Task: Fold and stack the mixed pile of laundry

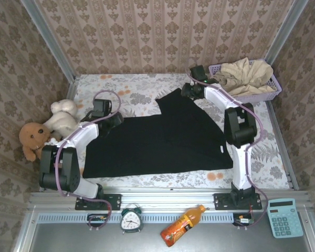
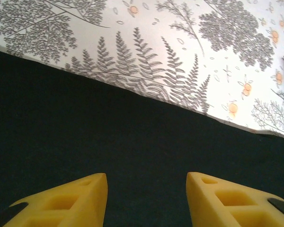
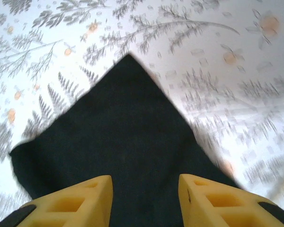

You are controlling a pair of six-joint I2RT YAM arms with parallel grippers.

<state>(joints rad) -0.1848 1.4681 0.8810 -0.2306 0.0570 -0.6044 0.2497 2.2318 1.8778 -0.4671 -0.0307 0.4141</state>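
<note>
Overhead view of a table covered in a white fern-print cloth (image 1: pixel 142 92). A black T-shirt (image 1: pixel 163 136) lies spread flat across the middle of the table, with one sleeve pointing toward 12 o'clock. At 2 o'clock from the shirt, a beige-cream garment (image 1: pixel 244 73) sits crumpled inside a lavender mesh basket (image 1: pixel 273 90) in the far corner, well apart from the shirt. At 9 o'clock, against the wall, a white plush toy (image 1: pixel 63 116) leans beside a brown plush toy (image 1: pixel 34 137). On the near ledge, at 6 o'clock, stand an alarm clock (image 1: pixel 131 219), an orange bottle (image 1: pixel 181 226) lying on its side, and a calculator (image 1: pixel 285 217).

In its wrist view, the left gripper (image 2: pixel 146 201) hangs over the shirt near the shirt's 10 o'clock edge. Its yellow fingers (image 2: pixel 71 203) stand apart, with bare black cloth in the gap, gripping nothing. The shirt's straight edge runs across just ahead of them.

In its own wrist view, the right gripper (image 3: pixel 146 201) is over the sleeve at the shirt's 12 o'clock corner. Its jaws are likewise parted and hold nothing. The pointed sleeve corner lies flat on the cloth ahead.
</note>
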